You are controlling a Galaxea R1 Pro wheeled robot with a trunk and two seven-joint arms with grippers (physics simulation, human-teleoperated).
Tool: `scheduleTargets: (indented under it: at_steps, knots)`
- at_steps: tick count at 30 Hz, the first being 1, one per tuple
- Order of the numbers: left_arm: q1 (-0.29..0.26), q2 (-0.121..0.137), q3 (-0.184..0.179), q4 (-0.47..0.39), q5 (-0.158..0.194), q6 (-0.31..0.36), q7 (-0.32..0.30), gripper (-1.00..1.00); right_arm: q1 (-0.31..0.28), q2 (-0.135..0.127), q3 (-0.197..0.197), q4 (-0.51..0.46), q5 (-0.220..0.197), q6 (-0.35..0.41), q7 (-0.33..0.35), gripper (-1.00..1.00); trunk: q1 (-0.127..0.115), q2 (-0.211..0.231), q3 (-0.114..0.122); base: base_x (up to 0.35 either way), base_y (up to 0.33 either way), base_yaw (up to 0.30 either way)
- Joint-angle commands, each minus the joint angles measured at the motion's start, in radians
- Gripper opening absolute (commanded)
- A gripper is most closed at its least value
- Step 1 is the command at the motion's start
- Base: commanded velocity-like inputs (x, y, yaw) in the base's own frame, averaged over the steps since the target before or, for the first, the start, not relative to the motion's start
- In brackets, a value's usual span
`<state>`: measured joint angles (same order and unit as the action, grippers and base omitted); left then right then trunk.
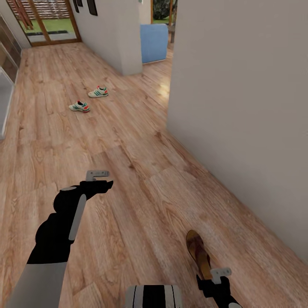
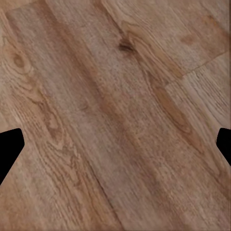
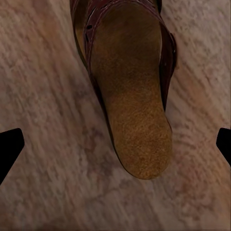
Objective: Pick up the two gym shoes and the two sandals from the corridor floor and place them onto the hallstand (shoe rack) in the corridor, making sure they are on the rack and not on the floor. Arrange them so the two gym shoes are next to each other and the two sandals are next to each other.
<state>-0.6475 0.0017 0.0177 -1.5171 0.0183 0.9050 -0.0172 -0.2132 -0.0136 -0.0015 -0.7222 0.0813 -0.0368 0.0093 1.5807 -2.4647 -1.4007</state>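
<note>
Sandal [image 3: 130,96]: seen lying on floor [image 3: 43,96] between right gripper's [image 3: 115,144] wide-spread, empty fingers [image 3: 9,147].
Left gripper [image 2: 115,144]: spread wide, nothing held.

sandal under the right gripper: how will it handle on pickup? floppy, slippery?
The sandal lies flat on the floor, so it probably won't roll or tip. Its thick sole looks fairly stiff; the straps may flex. The right gripper, open above it, should find the matte footbed grippy.

L arm extended fwd, elbow bent, left gripper [image 1: 99,179] jaws spread wide, nothing between. R arm low, right gripper [image 1: 216,276] jaws also wide apart, pointing down
</note>
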Motion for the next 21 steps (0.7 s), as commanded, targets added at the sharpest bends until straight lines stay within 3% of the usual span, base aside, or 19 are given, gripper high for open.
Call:
scheduleTargets:
  at_steps: [1, 7, 21]
  knots:
    - [0.0, 0.0, 0.0, 0.0, 0.0, 0.0, 0.0, 1.0, 0.0, 0.0, 0.0, 0.0, 0.0, 0.0, 0.0, 1.0, 0.004, -0.007, -0.005, 0.0, 0.0, -0.136]
    - [0.0, 0.001, 0.0, 0.0, 0.0, 0.0, 0.0, 1.0, 0.0, -0.001, 0.0, -0.001, 0.001, 0.0, -0.001, 1.0, 0.02, -0.036, -0.035, 0.0, 0.0, -0.135]
    - [0.002, 0.0, 0.002, 0.0, 0.0, 0.0, -0.001, 1.0, 0.0, -0.001, -0.002, -0.002, 0.002, -0.001, -0.003, 1.0, 0.02, -0.036, -0.05, 0.0, 0.0, -0.085]
